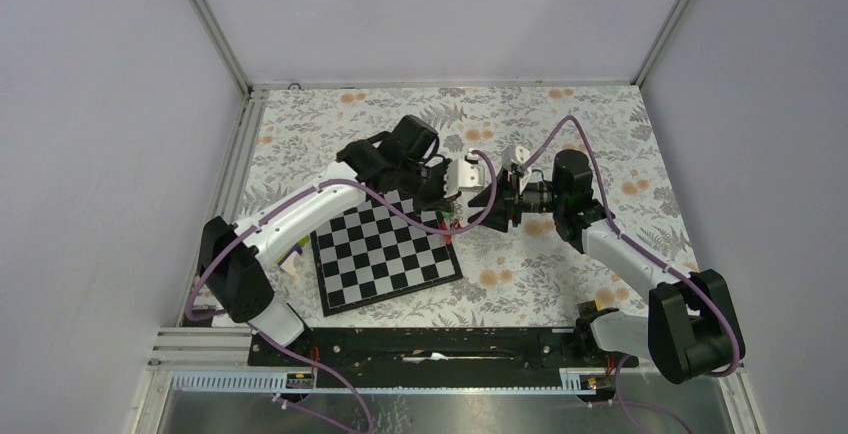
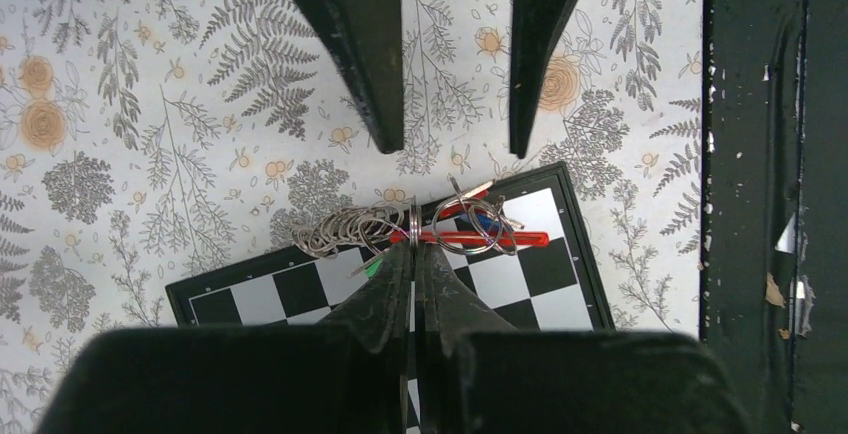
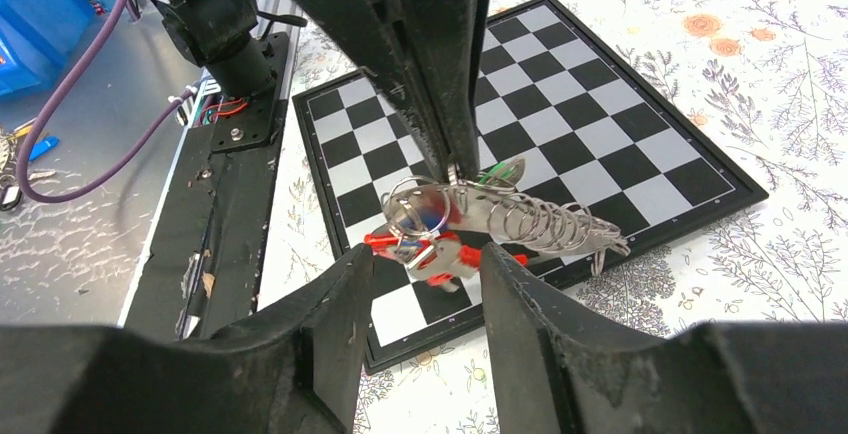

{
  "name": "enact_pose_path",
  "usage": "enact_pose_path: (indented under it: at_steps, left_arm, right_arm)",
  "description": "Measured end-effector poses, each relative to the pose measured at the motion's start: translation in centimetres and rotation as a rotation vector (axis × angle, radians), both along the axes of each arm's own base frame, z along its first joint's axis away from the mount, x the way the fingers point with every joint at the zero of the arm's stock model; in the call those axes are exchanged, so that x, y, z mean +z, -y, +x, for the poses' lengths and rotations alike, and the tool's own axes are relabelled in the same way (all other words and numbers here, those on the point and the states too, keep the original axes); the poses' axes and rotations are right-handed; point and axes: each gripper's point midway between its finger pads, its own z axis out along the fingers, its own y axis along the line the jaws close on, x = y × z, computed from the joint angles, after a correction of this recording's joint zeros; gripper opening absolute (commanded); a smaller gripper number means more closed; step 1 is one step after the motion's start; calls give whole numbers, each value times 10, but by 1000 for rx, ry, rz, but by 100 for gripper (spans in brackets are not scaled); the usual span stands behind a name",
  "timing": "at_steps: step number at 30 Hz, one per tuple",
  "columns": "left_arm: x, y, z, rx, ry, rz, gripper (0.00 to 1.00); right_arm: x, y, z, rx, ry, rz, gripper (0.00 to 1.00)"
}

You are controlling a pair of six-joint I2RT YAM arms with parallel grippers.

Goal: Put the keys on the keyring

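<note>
Left tool (image 2: 412, 254): pressed together, pinching the tangled bunch where a wire ring crosses the red keyring (image 2: 500, 239). Which strand actually sits between the pads, cannot tell.
Right tool (image 2: 455, 144): spread, gripping nothing, facing the bunch from 12 o'clock in the left wrist view.
Keyring and bunch: over the chessboard (image 2: 530, 294), at its 2 o'clock corner in the top view, apparently held clear of the board.
Keys: blue head (image 2: 483, 219) beside the red loop, green head (image 2: 372, 267) tucked against the left tool. Coil of wire rings (image 2: 340, 229) trails toward 9 o'clock.

Risks:
- One narrow pinch carries everything. A nudge from the right tool could swivel the bunch or pull it free onto the board.
- Keys are tiny and buried. The right tool closing now likely catches wire rings instead.
- The two tools' fingertips stand near each other, so they could clash.
- Whether any key is threaded yet is unreadable.
</note>
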Motion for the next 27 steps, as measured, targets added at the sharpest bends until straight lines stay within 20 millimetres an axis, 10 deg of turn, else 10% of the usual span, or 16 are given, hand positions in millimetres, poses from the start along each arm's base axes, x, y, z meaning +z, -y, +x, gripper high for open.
enact_pose_path:
  at_steps: [27]
  left_arm:
    - [-3,8,-13,33,-82,29,0]
  right_arm:
    - [0,-10,3,-9,-94,45,38]
